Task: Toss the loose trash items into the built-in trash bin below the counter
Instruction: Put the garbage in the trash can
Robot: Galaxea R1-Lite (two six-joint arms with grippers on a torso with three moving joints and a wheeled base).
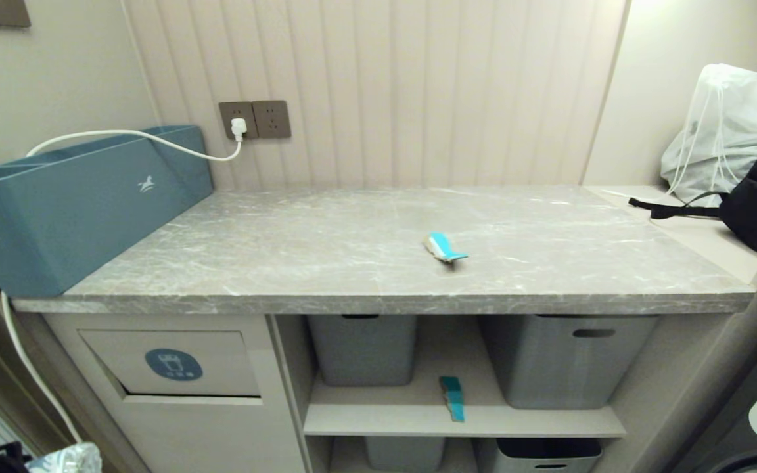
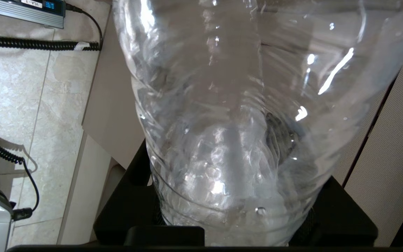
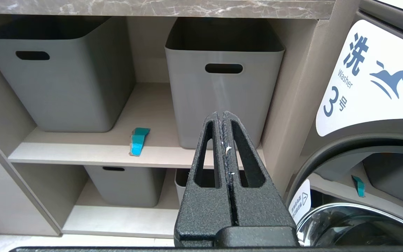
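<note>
At lower left, beside cabinet, we hold bottle (image 2: 243, 115) clamped in left gripper (image 2: 236, 227). Bin flap (image 1: 171, 363) stands slightly ajar, near bottle. Step in hand, we judge: carrying bottle to flap. Next move calls for pushing flap inward, then releasing. Right gripper (image 3: 225, 117) parked, fingers pressed together, empty. We note one wrapper (image 1: 445, 247) on counter (image 1: 286, 263), another wrapper (image 1: 452, 397) on shelf (image 1: 385, 407).

The bin flap (image 1: 171, 363) is being left unblocked in front. The shelf wrapper (image 1: 452, 398) is being flanked by two grey tubs (image 1: 362, 349), with an open gap being kept between them.
</note>
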